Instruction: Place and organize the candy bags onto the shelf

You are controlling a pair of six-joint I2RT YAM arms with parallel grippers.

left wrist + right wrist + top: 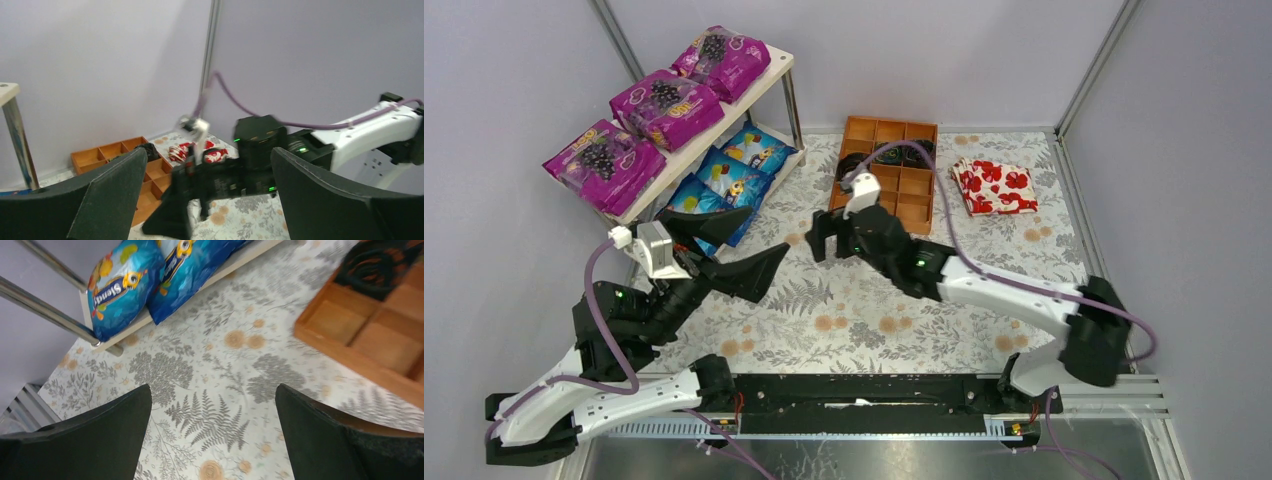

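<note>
Three purple candy bags (721, 60) (667, 105) (604, 160) lie in a row on the top board of the shelf (776, 72). Three blue candy bags (759, 148) (732, 178) (694, 200) fill its lower board; two of these blue candy bags (117, 285) (195, 270) show in the right wrist view. My left gripper (754, 242) (209, 152) hangs open and empty in front of the shelf, pointing at the right arm. My right gripper (827, 238) (214, 390) is open and empty above the floral tablecloth, right of the shelf.
An orange-brown compartment tray (894, 170) (360, 340) (115, 155) with black items in it sits at the back centre. A folded white cloth with red flowers (994, 187) lies to its right. A shelf leg (20, 140) stands at the left. The two grippers face each other closely.
</note>
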